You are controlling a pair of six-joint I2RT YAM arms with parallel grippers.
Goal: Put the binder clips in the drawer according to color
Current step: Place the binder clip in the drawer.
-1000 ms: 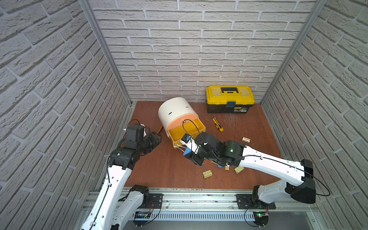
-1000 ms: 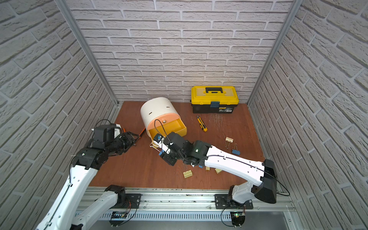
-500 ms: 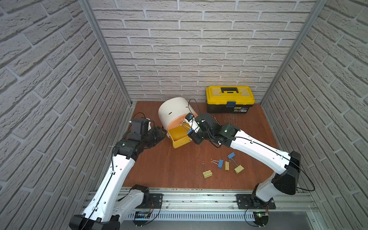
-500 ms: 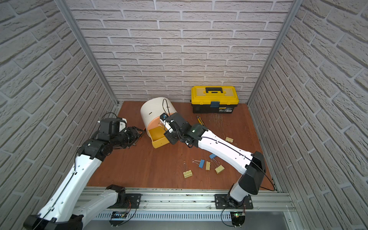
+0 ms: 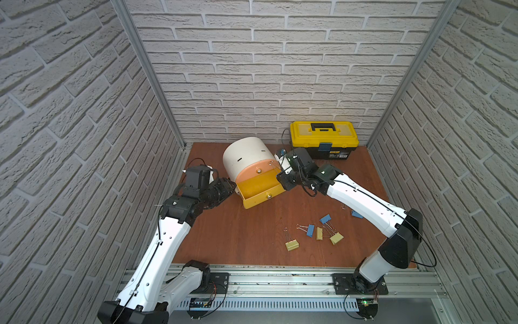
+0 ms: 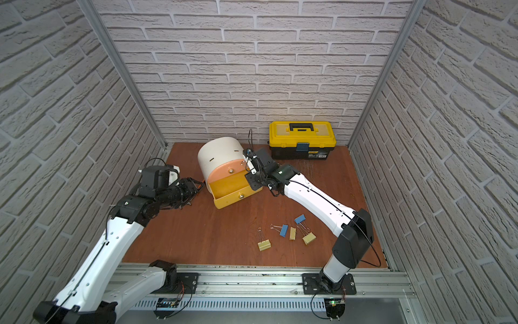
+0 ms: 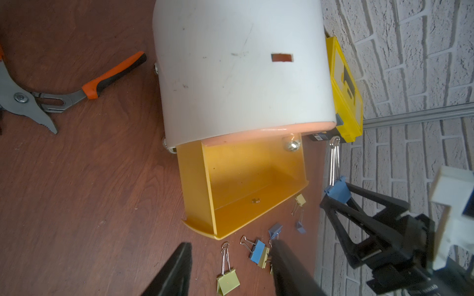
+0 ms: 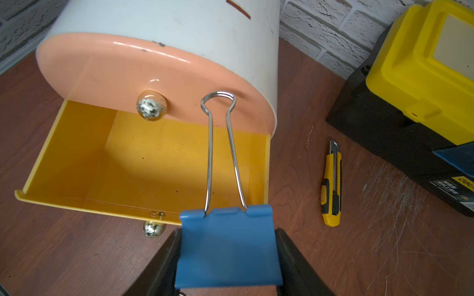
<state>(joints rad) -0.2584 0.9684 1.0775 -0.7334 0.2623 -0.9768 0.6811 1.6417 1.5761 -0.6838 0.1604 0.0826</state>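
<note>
The drawer cabinet (image 5: 246, 157) (image 6: 221, 154) is white and round-topped, with its peach drawer closed and its yellow drawer (image 5: 260, 188) (image 8: 154, 166) pulled out and bare inside. My right gripper (image 5: 281, 179) (image 8: 228, 232) is shut on a blue binder clip (image 8: 228, 251) (image 7: 337, 188) at the yellow drawer's right front corner, the wire handles pointing over the drawer. My left gripper (image 5: 225, 186) (image 7: 230, 246) is open and holds nothing, just left of the cabinet. Several blue and pale yellow binder clips (image 5: 310, 230) (image 6: 264, 245) lie on the table in front.
A yellow-black toolbox (image 5: 323, 138) stands against the back wall, right of the cabinet. A yellow utility knife (image 8: 331, 184) lies between the two. Orange-handled pliers (image 7: 51, 94) lie on the table left of the cabinet. Brick walls close in both sides.
My right arm has moved from in front of the drawer to its right side, carrying the blue clip. My left arm has moved in towards the cabinet.
</note>
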